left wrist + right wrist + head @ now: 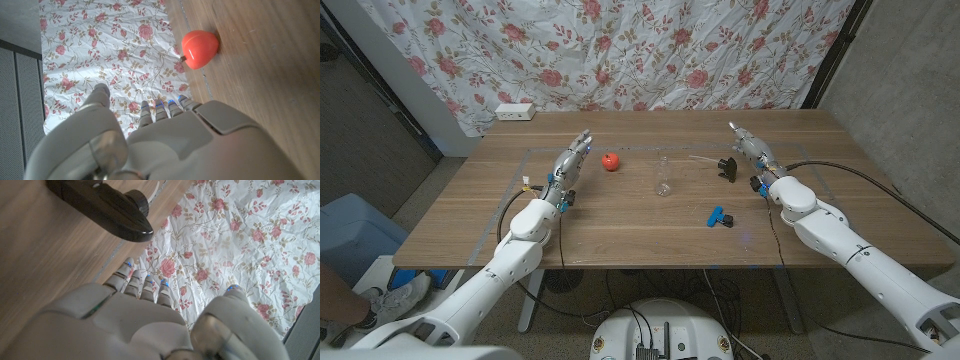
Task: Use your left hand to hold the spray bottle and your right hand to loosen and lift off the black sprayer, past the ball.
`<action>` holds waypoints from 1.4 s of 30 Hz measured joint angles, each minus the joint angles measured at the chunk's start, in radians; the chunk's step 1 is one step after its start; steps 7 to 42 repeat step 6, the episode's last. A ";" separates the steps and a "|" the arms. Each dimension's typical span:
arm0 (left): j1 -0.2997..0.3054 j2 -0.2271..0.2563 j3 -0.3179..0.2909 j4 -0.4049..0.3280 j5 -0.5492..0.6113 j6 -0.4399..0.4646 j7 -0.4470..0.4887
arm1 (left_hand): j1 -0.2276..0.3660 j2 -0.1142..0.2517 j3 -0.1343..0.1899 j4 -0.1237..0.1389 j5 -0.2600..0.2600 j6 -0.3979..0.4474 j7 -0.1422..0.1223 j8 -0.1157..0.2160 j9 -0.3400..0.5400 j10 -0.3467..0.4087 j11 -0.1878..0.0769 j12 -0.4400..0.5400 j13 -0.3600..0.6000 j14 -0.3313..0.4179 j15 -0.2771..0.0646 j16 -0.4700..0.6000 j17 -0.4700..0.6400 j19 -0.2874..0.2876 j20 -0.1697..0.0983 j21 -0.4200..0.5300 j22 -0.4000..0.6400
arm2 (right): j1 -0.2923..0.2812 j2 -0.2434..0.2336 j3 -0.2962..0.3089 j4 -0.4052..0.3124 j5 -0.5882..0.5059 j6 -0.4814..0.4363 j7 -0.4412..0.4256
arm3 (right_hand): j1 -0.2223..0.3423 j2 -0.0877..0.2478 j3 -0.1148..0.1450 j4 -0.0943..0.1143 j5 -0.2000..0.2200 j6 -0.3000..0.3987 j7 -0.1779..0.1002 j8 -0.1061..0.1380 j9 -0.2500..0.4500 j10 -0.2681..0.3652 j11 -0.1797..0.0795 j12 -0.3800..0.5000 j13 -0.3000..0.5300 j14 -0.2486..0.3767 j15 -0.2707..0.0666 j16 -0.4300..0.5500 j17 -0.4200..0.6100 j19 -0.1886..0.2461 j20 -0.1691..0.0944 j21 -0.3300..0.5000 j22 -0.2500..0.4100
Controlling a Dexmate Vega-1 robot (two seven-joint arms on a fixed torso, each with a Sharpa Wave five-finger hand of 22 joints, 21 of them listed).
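A small clear spray bottle (663, 182) stands upright mid-table with no top on it. The black sprayer (725, 166) lies on the wood to its right, its thin white tube pointing toward the bottle; the right wrist view shows the sprayer (107, 207) just beyond my fingertips. My right hand (750, 155) stands beside it, fingers stretched out and holding nothing. The red ball (610, 161) sits left of the bottle and appears in the left wrist view as the ball (200, 48). My left hand (570, 163) waits just left of the ball, fingers straight and holding nothing.
A small blue clip-like piece (719, 217) lies nearer the front edge, right of centre. A white power strip (515, 112) sits at the back left corner. A flowered cloth (650, 50) hangs behind the wooden table (620, 235).
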 measured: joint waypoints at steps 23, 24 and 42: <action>-0.012 -0.030 -0.001 0.037 -0.003 -0.017 0.013 | -0.016 0.008 0.002 0.002 0.004 0.005 0.005 0.000 0.000 0.004 0.004 0.000 0.000 0.007 -0.004 0.000 0.000 0.007 0.000 0.000 0.000 | 0.007 0.027 0.007 0.044 0.041 0.042 0.024 | -0.022 0.022 -0.001 0.010 -0.005 0.000 0.000 0.000 0.000 0.000 0.000 0.000 -0.005 0.000 0.000 0.000 0.000 0.000 0.000 0.000 0.000; -0.012 -0.030 -0.001 0.037 -0.003 -0.017 0.013 | -0.016 0.008 0.002 0.002 0.004 0.005 0.005 0.000 0.000 0.004 0.004 0.000 0.000 0.007 -0.004 0.000 0.000 0.007 0.000 0.000 0.000 | 0.007 0.027 0.007 0.044 0.041 0.042 0.024 | -0.022 0.022 -0.001 0.010 -0.005 0.000 0.000 0.000 0.000 0.000 0.000 0.000 -0.005 0.000 0.000 0.000 0.000 0.000 0.000 0.000 0.000; -0.012 -0.030 -0.001 0.037 -0.003 -0.017 0.013 | -0.016 0.008 0.002 0.002 0.004 0.005 0.005 0.000 0.000 0.004 0.004 0.000 0.000 0.007 -0.004 0.000 0.000 0.007 0.000 0.000 0.000 | 0.007 0.027 0.007 0.044 0.041 0.042 0.024 | -0.022 0.022 -0.001 0.010 -0.005 0.000 0.000 0.000 0.000 0.000 0.000 0.000 -0.005 0.000 0.000 0.000 0.000 0.000 0.000 0.000 0.000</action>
